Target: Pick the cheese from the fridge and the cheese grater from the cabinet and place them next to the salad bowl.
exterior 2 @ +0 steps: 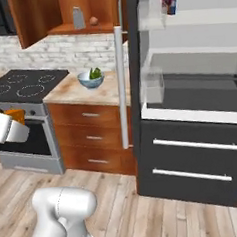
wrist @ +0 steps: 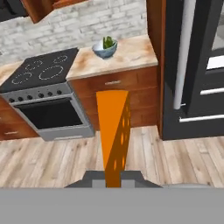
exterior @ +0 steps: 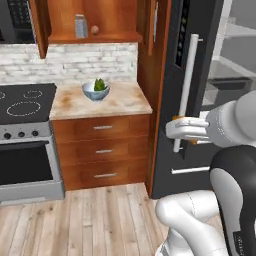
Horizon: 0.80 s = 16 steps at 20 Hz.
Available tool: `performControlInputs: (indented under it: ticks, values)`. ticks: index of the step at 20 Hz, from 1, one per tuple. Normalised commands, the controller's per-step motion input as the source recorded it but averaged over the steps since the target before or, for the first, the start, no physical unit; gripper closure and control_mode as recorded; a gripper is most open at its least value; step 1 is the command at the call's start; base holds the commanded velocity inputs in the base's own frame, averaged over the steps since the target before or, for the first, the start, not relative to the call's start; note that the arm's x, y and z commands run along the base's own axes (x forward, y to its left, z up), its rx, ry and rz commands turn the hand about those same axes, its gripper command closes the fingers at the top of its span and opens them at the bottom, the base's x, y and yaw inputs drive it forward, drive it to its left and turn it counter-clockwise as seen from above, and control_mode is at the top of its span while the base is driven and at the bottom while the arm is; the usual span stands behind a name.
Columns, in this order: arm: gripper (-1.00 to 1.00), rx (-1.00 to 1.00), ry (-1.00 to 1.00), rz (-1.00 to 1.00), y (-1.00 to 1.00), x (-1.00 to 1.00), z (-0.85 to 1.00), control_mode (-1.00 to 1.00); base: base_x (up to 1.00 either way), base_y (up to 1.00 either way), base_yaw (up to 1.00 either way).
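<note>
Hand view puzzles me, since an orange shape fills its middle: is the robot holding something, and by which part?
Yes: the cheese, an orange wedge, clamped at its near end between the fingers, its broad end pointing away.

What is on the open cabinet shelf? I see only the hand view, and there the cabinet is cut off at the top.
Observer: The cheese grater stands upright on the shelf of the cabinet, with a small brown round lump beside it.
Operator: I see the orange wedge before the camera. Is it held?
Observer: Yes. In the left base view the gripper is shut on the cheese, beside the long handle of the fridge door.
Operator: Is something left inside the fridge?
Observer: In the right base view a red-and-blue printed box stands on the top shelf.
</note>
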Motion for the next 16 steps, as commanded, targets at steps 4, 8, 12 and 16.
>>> performControlInputs:
  ticks: [4,8,12,16]
  values:
    - [1.00,0.00,0.00,0.00,0.00,0.00,0.00,1.00,1.00,0.91,-0.62]
    - [1.00,0.00,0.00,0.00,0.00,0.00,0.00,1.00,1.00,1.00,-0.51]
    - [1.00,0.00,0.00,0.00,0.00,0.00,0.00,1.00,0.97,0.94,-0.38]
    - [1.00,0.00,0.00,0.00,0.00,0.00,0.00,1.00,0.83,0.52,-0.24]
